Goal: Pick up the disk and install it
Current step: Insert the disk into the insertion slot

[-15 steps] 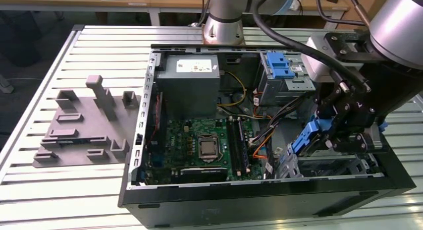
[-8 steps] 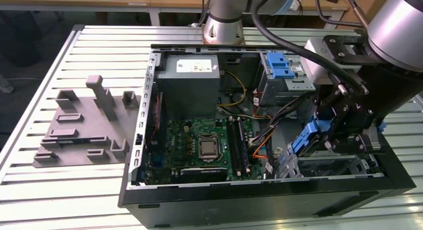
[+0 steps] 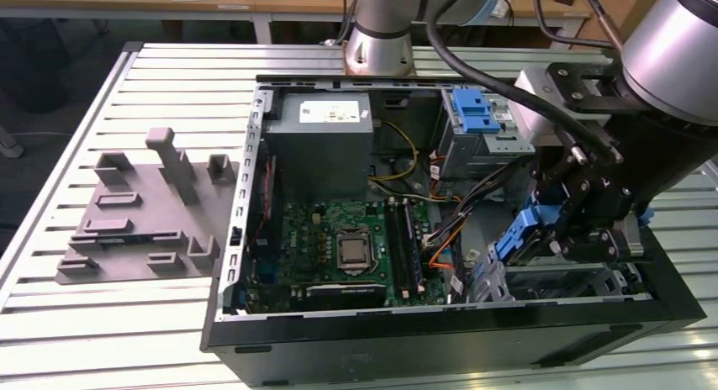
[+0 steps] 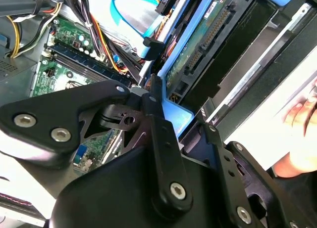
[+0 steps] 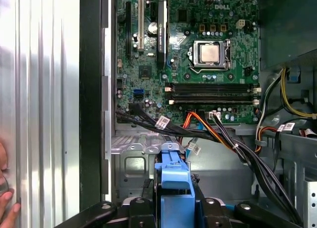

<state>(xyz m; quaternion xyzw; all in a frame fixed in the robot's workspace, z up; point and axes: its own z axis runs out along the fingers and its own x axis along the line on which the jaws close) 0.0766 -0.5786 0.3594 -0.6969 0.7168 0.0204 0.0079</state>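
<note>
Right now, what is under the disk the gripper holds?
A grey metal drive cage lies below the disk. The disk and gripper cover part of it, so its inside can only partly be seen.

Hidden or cut off:
- the disk point(image 3: 523, 237), exterior view: only a blue bracket edge shows. The metal body and label are covered by the gripper point(image 3: 574, 234).
- the disk point(image 5: 173, 188), first wrist view: cut off by the picture's edge.
- a hand point(image 5: 7, 208), first wrist view: fingertips only.
- a hand point(image 4: 297, 134), second wrist view: blurred, cut by the edge.
- the arm point(image 3: 673, 45), exterior view: upper part out of frame.
</note>
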